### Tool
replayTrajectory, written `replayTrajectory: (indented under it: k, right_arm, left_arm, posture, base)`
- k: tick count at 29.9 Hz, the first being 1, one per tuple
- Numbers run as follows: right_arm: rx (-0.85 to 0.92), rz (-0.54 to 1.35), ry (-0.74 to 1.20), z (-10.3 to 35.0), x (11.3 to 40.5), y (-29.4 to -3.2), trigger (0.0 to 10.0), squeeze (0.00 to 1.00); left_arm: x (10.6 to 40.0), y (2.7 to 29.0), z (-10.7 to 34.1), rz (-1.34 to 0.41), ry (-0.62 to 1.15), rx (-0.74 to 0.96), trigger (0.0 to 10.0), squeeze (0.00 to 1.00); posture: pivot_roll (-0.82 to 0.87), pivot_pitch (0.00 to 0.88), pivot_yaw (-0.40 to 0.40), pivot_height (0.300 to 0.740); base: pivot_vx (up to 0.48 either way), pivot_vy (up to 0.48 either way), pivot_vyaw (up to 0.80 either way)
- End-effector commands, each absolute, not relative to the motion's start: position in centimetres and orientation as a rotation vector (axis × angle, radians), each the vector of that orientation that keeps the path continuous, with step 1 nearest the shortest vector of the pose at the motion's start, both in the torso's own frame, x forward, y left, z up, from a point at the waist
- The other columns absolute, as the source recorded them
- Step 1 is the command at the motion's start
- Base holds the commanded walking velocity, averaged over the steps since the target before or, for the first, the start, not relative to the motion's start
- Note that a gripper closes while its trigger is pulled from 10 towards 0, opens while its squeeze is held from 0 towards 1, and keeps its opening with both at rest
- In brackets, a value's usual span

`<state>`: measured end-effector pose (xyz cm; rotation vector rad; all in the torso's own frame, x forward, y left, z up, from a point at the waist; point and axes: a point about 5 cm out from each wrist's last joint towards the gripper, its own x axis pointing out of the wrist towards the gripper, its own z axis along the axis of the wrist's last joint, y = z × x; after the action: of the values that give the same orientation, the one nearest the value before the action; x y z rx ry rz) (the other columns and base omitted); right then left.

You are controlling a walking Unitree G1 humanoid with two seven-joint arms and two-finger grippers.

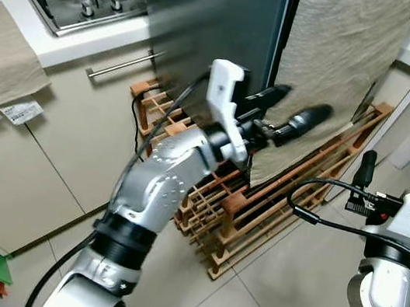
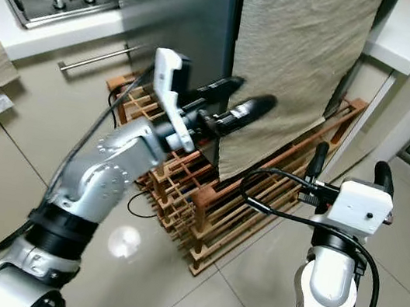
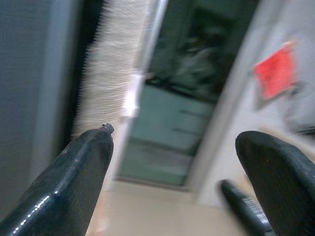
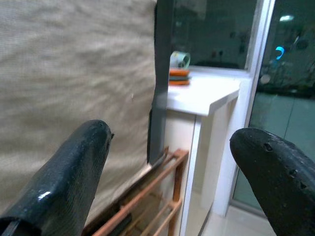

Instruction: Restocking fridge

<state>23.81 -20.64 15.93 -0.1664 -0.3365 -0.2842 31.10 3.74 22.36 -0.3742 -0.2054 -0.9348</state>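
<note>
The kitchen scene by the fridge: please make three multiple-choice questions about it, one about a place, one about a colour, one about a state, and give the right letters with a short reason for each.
1. Where does the wooden rack stand?
A. on the floor at the foot of the fridge
B. on the stove
C. on the white counter

2. What colour is the cloth that hangs over the fridge front?
A. red
B. beige
C. dark blue

3. How are the fingers of the left gripper?
A. shut on the cloth
B. shut on a bottle
C. open, holding nothing

Answers:
1. A, the rack rests on the floor tiles against the fridge base.
2. B, the cloth is pale beige in both eye views and the right wrist view.
3. C, the left wrist view shows a wide gap between the two black fingers, with nothing between them.
</note>
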Motion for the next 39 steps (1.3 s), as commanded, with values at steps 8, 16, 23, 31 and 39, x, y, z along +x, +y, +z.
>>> replayTrajectory:
  k: [8, 16, 23, 31, 39]
  right_arm:
    - [-0.146, -0.25, -0.328, 15.9, 25.2, -19.8, 10.0, 0.43]
    - [-0.138, -0.238, -0.334, 15.9, 26.2, -19.7, 10.0, 0.43]
    - [-0.143, -0.232, -0.368, 16.6, 26.6, -19.5, 10.0, 0.43]
    - [-0.146, -0.26, -0.397, 17.1, 25.9, -19.4, 10.0, 0.43]
    - [-0.134, -0.255, -0.387, 17.1, 26.5, -19.3, 10.0, 0.43]
  left_arm:
    - [31.5, 5.9, 21.9, -0.735, -0.202, -0.282, 10.0, 0.0]
    - [31.3, 5.6, 21.1, -0.729, -0.175, -0.287, 10.0, 0.0]
    - [31.5, 5.9, 21.1, -0.71, -0.203, -0.26, 10.0, 0.0]
    - [31.1, 8.6, 19.5, -0.573, -0.17, -0.168, 10.0, 0.0]
    - [31.2, 8.6, 19.0, -0.576, -0.144, -0.191, 10.0, 0.0]
  posture:
    - [-0.23, 0.07, 0.114, 0.732]
    - [-0.2, 0.062, 0.102, 0.732]
    - [-0.2, 0.058, 0.092, 0.732]
    - [-0.18, 0.059, 0.087, 0.732]
    - [-0.18, 0.06, 0.081, 0.732]
  base:
    - [0.0, 0.0, 0.0]
    - [0.0, 0.0, 0.0]
    - [0.0, -0.164, 0.0]
    - [0.0, 0.0, 0.0]
    - [0.0, 0.0, 0.0]
